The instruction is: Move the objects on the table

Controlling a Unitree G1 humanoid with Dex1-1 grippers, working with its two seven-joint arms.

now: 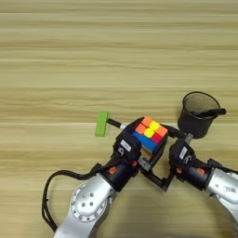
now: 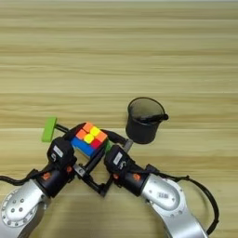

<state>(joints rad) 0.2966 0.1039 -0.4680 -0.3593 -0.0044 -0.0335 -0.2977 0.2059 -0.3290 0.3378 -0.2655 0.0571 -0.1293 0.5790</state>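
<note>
Right now you have one puzzle cube (image 1: 149, 133), one green block (image 1: 101, 123), one black mesh cup (image 1: 198, 114) and two markers on the wooden counter (image 1: 93, 56), five things in all. Your left hand (image 1: 145, 139) is closed around the cube, its black fingers hugging the cube's sides low in the middle of the counter, with the orange, yellow and red top face showing. The flat green block lies just left of the cube, and a black rod with a short white band pokes out between them, touching the block. The cup stands upright to the right of the cube, a dark rod resting across its rim. Your right hand (image 1: 179, 139) sits just beside the cube; you cannot tell how its fingers stand.
</note>
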